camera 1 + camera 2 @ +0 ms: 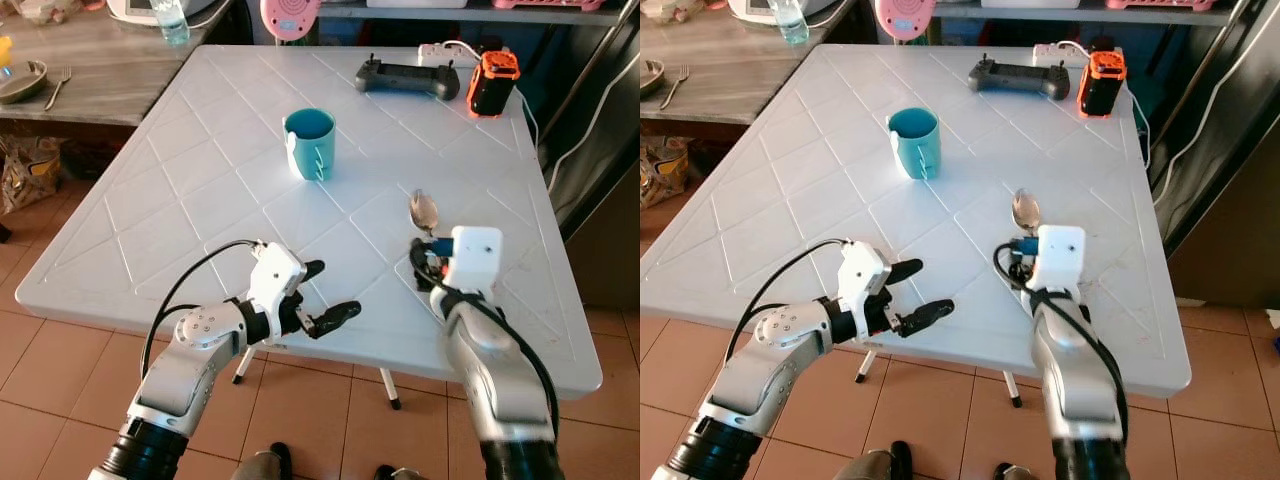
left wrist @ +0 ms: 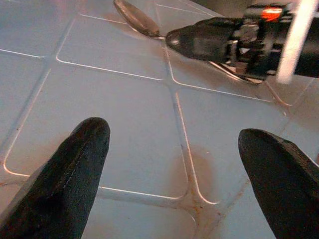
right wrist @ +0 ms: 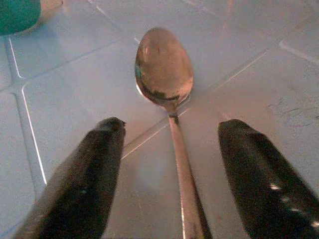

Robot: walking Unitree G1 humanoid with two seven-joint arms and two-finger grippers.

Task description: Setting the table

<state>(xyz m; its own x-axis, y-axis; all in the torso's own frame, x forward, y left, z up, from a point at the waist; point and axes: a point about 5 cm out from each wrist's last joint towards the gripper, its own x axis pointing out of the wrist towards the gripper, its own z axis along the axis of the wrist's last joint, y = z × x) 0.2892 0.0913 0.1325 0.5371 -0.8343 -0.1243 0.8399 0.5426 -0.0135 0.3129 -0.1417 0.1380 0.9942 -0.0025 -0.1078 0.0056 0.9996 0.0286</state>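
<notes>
A metal spoon (image 3: 172,114) lies flat on the white table (image 1: 200,180), its bowl (image 1: 423,210) pointing away from me. My right gripper (image 3: 172,177) hovers over the handle, open, one finger on each side of it without touching. A teal mug (image 1: 310,143) stands upright near the table's middle. My left gripper (image 1: 325,295) is open at the front edge, left of the spoon, with nothing between its fingers (image 2: 82,164).
A black controller (image 1: 407,78) and an orange-black device (image 1: 493,84) sit at the far edge with a white power strip (image 1: 440,50). A wooden side table (image 1: 90,70) at the left holds a bowl, fork and bottle. Tiled floor lies below.
</notes>
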